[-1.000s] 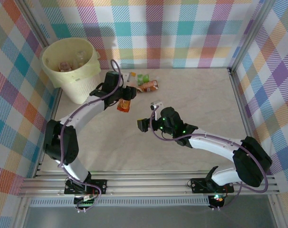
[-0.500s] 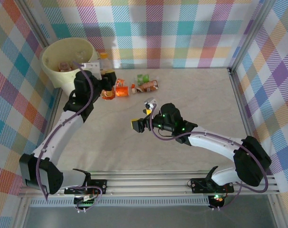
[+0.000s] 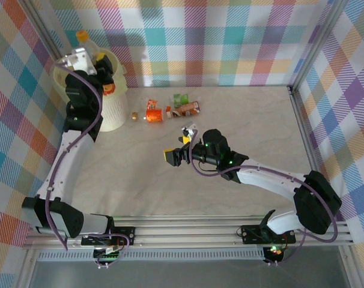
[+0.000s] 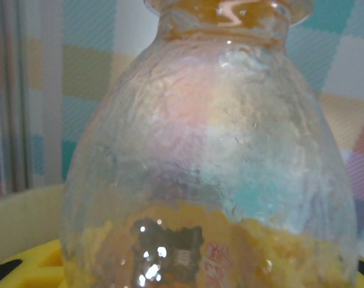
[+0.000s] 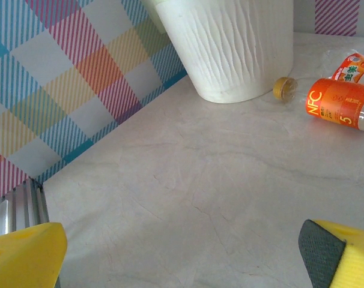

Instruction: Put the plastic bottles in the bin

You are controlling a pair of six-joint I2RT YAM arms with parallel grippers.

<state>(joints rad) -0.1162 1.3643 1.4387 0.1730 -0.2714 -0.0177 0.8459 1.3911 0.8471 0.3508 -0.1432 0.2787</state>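
**Left arm.** The left arm reaches up over the bin [image 3: 105, 113] at the back-left corner of the table [image 3: 242, 138]. The left gripper [image 3: 100, 67] is closed on a plastic bottle [image 4: 206, 150]. In the left wrist view the yellow fingers [image 4: 32, 271] clamp the bottle's lower body at its yellow-orange label.

**Held bottle, orientation.** Its long axis stands upright, across the fingers. The neck and orange cap [image 3: 81, 37] are at the upper end. In the top view the cap appears toward the back-left corner and sits over the bin's far rim. The clear body is not crushed where it shows.

**Right arm.** The right gripper [image 3: 178, 144] hovers low over the middle of the table. Its jaws are wide apart with nothing between them.

**Bottles on the table.**
- An orange-labelled bottle [image 5: 341, 102] lies on its side near the bin's base. Its long axis runs roughly left to right in the top view. Its yellowish cap [image 5: 283, 87] points at the bin and lies just beside the ribbed wall.
- A green-labelled bottle [image 3: 181, 99] and a red-brown one [image 3: 188, 108] lie close together to its right, near the back wall.
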